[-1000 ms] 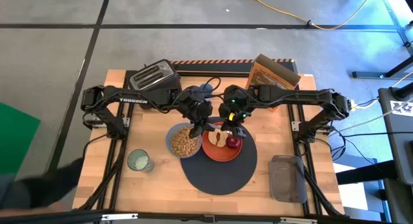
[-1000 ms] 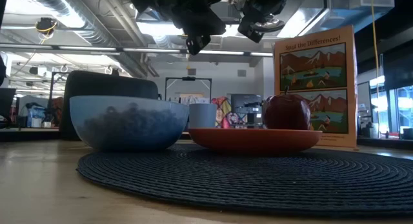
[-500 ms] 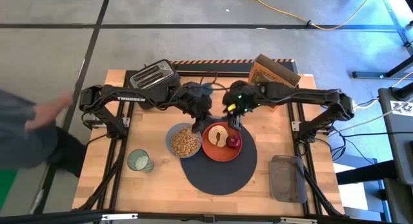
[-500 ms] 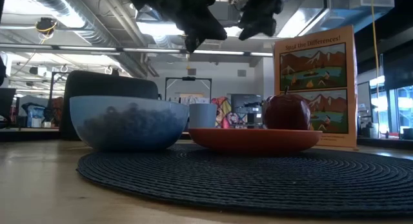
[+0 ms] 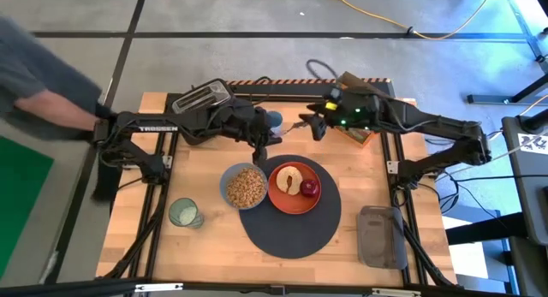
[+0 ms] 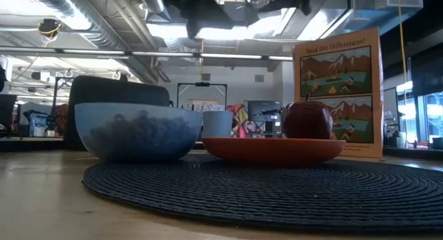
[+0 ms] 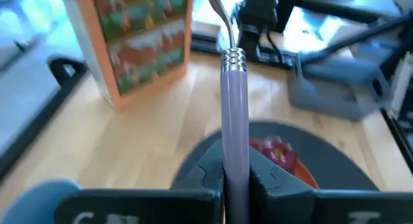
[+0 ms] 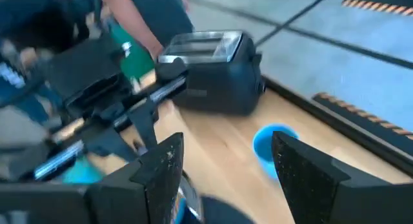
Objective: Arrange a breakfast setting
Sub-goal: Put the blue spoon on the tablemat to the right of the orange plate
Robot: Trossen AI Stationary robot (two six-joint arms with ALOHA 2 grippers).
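Pinching the lilac handle of the spoon (image 7: 235, 114), the left gripper (image 5: 261, 144) hangs just behind the orange plate (image 5: 288, 200), its fingers (image 7: 206, 175) pressed on either side of the handle and the spoon pointing away from the wrist. The orange plate rests on the back part of the dark-grey mat (image 5: 291, 233), carrying the toast slice (image 5: 289, 179) and, touching it on the plate's right side, the red apple (image 5: 310, 189). Just left of the plate, with rims touching, sits the blue bowl (image 5: 244, 188) full of cereal, overlapping the mat's edge. Well left of the plate and nearer the front of the desk (image 5: 349, 184) stands the green glass cup (image 5: 184, 214). The right gripper (image 5: 311, 125) hovers behind the plate with its fingers (image 8: 161, 169) spread and nothing between them. Farther behind the plate sit the black toaster (image 5: 202, 99) and the cereal box (image 5: 363, 97). A person's sleeve (image 5: 47, 74) shows beyond the desk's left side.
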